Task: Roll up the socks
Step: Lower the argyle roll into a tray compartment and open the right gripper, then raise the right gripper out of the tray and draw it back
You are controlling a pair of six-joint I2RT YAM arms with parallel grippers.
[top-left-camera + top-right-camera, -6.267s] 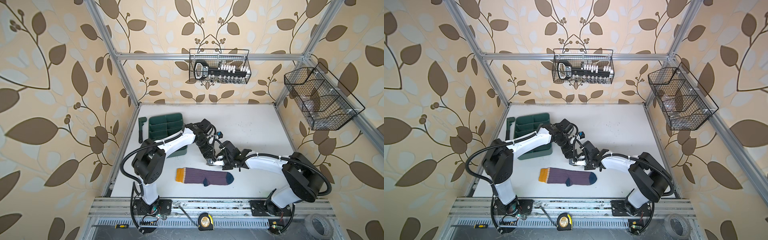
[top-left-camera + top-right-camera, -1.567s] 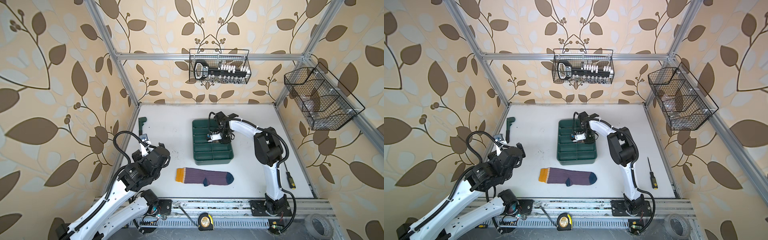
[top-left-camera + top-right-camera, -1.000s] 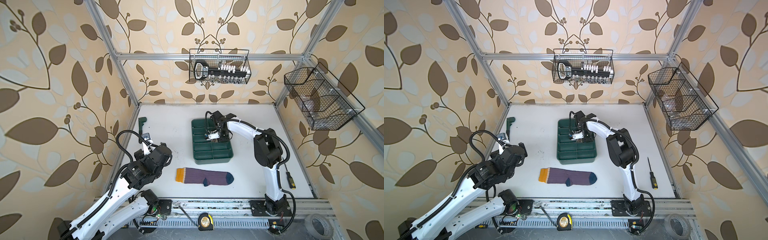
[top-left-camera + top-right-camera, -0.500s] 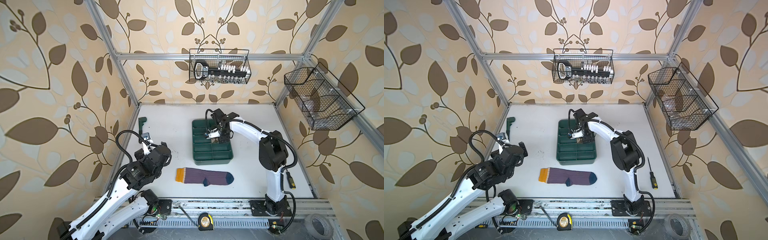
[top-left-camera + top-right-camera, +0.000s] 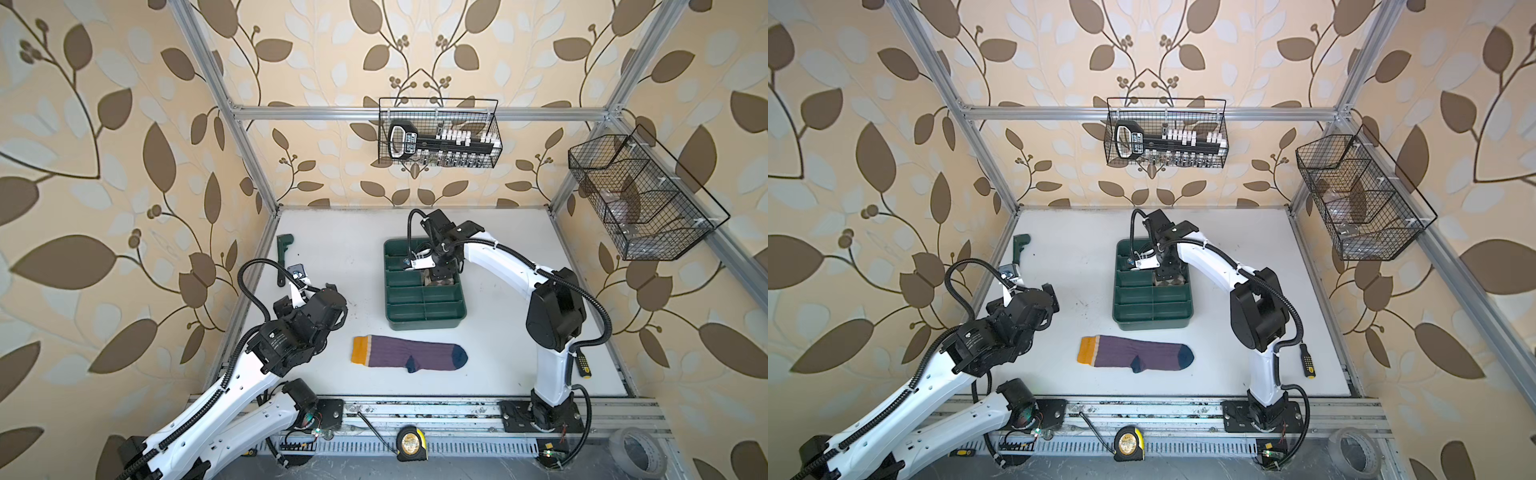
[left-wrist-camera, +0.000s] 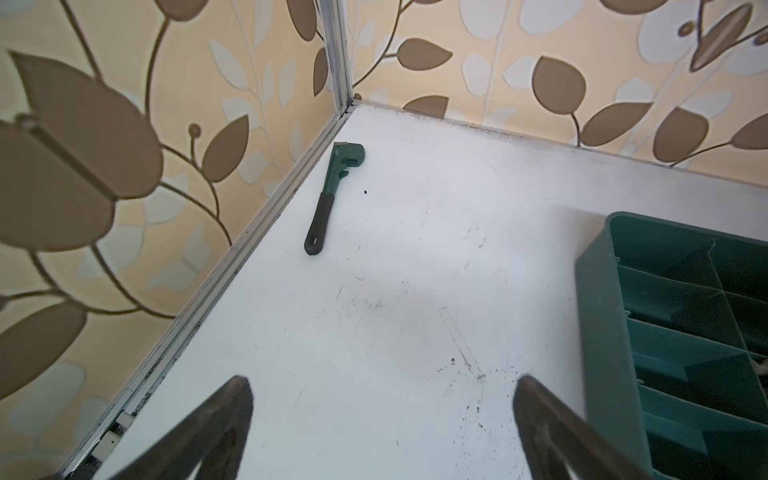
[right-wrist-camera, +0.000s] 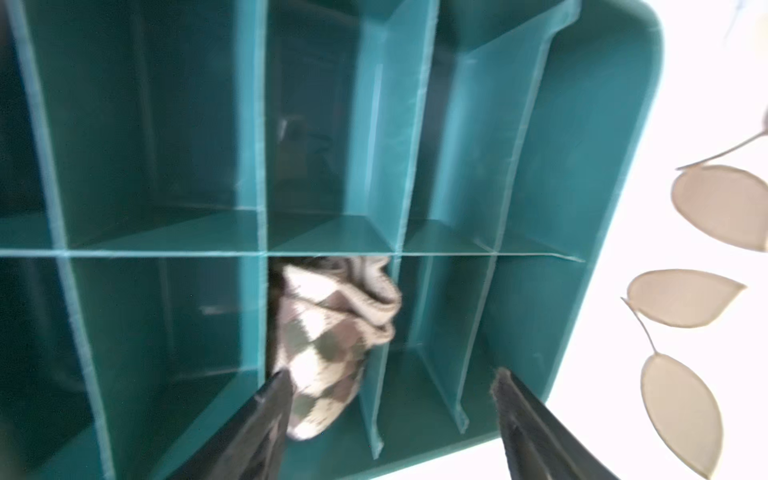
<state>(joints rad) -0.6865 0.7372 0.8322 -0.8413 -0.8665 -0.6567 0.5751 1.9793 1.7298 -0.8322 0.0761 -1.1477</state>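
A purple ribbed sock [image 5: 409, 358] [image 5: 1136, 357] with a mustard cuff and navy toe and heel lies flat on the table near the front. The beige argyle sock [image 7: 332, 332] [image 5: 440, 281] sits bunched in one compartment of the green tray [image 5: 424, 324] [image 5: 1152, 324] [image 7: 615, 166]. My right gripper [image 7: 390, 374] [image 5: 439, 270] hovers open over that compartment, one fingertip [image 7: 278, 386] right beside the sock and nothing clamped. At the left, my left gripper [image 6: 382, 382] [image 5: 328, 297] is wide open above bare table, away from both socks.
A green pipe wrench [image 5: 284, 257] [image 6: 332, 195] lies by the left wall. A screwdriver [image 5: 582, 365] lies near the right arm's base. Wire baskets [image 5: 438, 133] [image 5: 640, 199] hang on the back and right walls. A tape measure [image 5: 410, 444] sits on the front rail.
My right gripper's jaws have spread over the tray compartment, and the beige sock now lies loose there. That arm's elbow has shifted left. The left arm has risen and moved away to the left side.
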